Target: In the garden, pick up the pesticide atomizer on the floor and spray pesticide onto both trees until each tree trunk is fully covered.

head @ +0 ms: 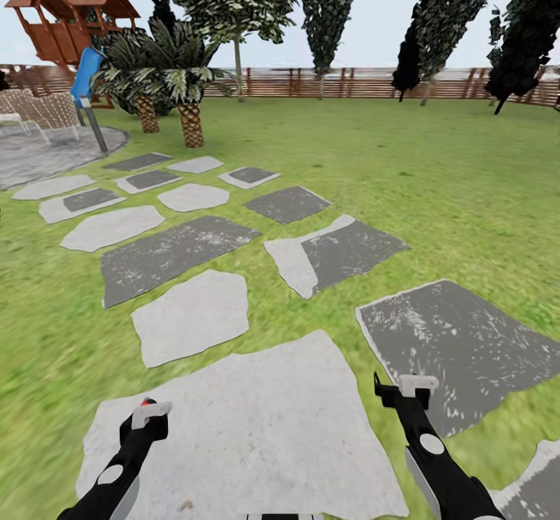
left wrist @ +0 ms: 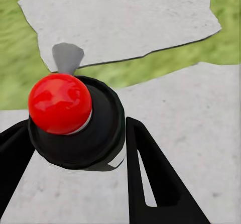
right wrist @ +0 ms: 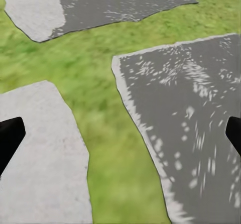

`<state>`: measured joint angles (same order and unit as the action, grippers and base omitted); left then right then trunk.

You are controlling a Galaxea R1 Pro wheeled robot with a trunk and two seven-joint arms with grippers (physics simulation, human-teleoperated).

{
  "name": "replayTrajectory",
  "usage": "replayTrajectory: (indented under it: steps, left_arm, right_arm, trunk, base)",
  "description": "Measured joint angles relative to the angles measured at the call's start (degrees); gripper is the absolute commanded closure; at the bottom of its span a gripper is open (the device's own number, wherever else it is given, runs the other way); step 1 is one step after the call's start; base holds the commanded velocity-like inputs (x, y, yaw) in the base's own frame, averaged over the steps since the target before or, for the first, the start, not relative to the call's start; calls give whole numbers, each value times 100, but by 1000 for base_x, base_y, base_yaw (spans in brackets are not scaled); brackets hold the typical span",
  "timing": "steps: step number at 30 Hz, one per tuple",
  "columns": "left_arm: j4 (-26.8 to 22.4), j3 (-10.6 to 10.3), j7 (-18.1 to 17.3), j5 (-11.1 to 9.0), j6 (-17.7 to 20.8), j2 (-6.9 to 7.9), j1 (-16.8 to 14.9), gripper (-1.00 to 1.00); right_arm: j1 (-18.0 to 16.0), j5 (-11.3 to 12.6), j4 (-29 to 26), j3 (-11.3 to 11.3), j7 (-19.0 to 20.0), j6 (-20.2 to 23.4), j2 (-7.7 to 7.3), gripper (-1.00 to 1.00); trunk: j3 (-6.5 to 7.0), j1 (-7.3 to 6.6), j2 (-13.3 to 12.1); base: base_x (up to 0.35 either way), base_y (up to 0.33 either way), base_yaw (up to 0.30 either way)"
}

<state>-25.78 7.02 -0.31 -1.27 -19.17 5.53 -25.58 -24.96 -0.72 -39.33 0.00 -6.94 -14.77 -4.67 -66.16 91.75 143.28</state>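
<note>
Between the left end effector (left wrist: 75,148) fingers, the pesticide atomizer (left wrist: 75,118), held above paving.

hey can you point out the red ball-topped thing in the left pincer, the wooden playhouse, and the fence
Red-topped atomizer (left wrist: 60,103), left wrist view, on its red ball.
Wooden playhouse (head: 68,18), head view, on its roof.
Fence (head: 365,82), head view, on the slats.

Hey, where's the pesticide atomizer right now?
The pesticide atomizer sits between the left gripper fingers, its red knob facing the left wrist camera, over the large pale stepping stone nearest the robot.
</note>
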Motion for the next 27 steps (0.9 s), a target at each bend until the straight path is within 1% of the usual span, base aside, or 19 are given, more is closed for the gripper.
replayTrajectory:
  steps: [3,15,27]
  left_arm:
    - [3,0,-4,-7,0,0,0,100]
    - [17,1,-5,-22,0,1,0,100]
    - [40,1,-9,-23,0,1,0,100]
  right_arm:
    - [0,-1,10,0,0,0,1,-100]
    - [0,1,91,2,0,-8,1,-100]
    - [0,-4,100,1,0,-9,1,-100]
  trunk:
    - [66,-8,-4]
    - [283,-270,-484]
    - [558,-534,-965]
  base:
    - [0,0,0]
    - [0,0,-9]
    - [0,0,-173]
